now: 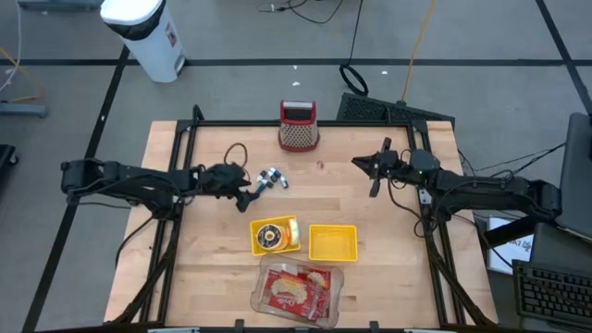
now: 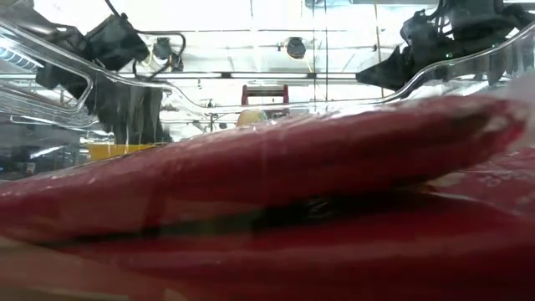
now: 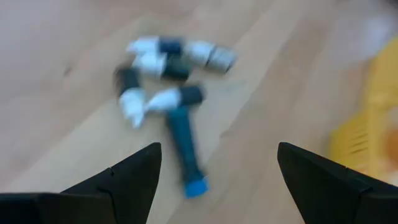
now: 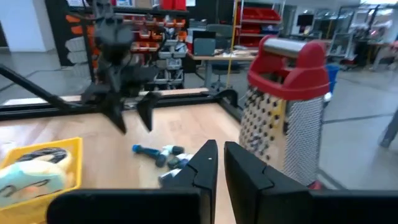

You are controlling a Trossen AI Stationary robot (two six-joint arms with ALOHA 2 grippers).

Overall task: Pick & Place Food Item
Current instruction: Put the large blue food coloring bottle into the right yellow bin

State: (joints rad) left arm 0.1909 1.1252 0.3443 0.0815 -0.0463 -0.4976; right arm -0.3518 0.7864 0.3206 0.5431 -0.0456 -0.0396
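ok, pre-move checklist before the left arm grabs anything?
1. left gripper open: ok.
2. Target in its view: small blue and white toy on the table, between the open fingers: ok.
3. Is that the food item: cannot tell.
4. right gripper shut, empty, parked by the grater: ok.
5. Yellow tray empty for placing: ok.
6. Yellow box already holds something: not ok as a drop spot.

Left pincer gapes wide; right pincer closed.
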